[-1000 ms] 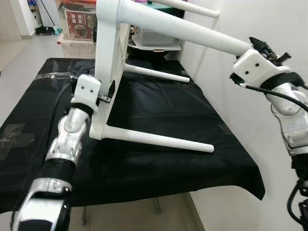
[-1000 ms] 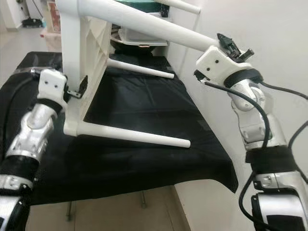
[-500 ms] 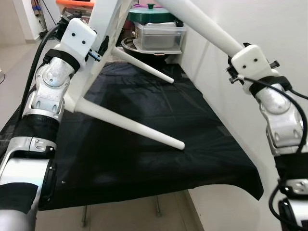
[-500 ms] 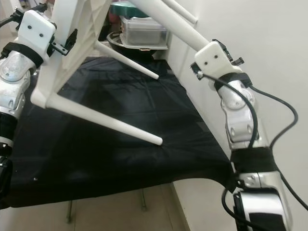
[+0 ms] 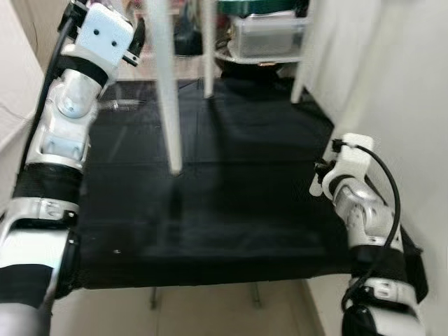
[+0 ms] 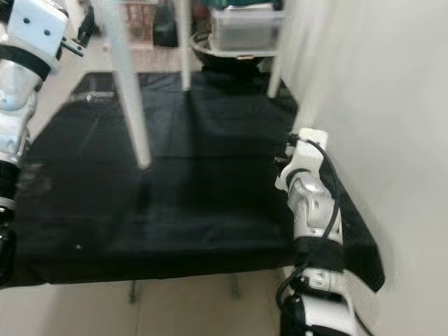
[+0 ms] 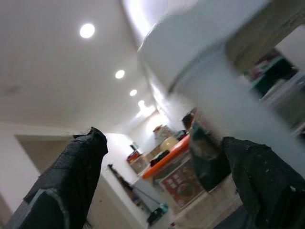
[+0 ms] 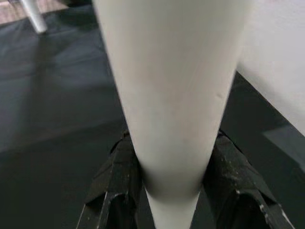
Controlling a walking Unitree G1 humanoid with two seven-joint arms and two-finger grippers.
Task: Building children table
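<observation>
In the upper left of the left eye view the left gripper [image 5: 134, 43] is raised high on its silver arm, beside the top of the white children's table [image 5: 170, 105], whose legs now point down toward the black cloth [image 5: 231, 203] spread over the work surface. In the left wrist view the two black fingers [image 7: 71, 176] stand wide apart, with a blurred white part of the table between and above them; whether they press on it cannot be told from the pictures. The nearest leg hangs down through the upper middle of the frame and ends just over the cloth, left of centre; I cannot tell whether its tip touches. Two more legs [image 5: 208, 52] stand further back, near the top of the frame, one in the middle and one toward the right beside the wall. Behind them, at the top, a clear plastic storage box [image 5: 269, 35] sits on top of a large dark bowl. At the lower right of the frame the right arm reaches up along the white wall [image 5: 413, 105], and the right gripper [image 8: 174, 191] is closed around the tapering lower end of a table leg, one black finger on each side of it, above the cloth.
</observation>
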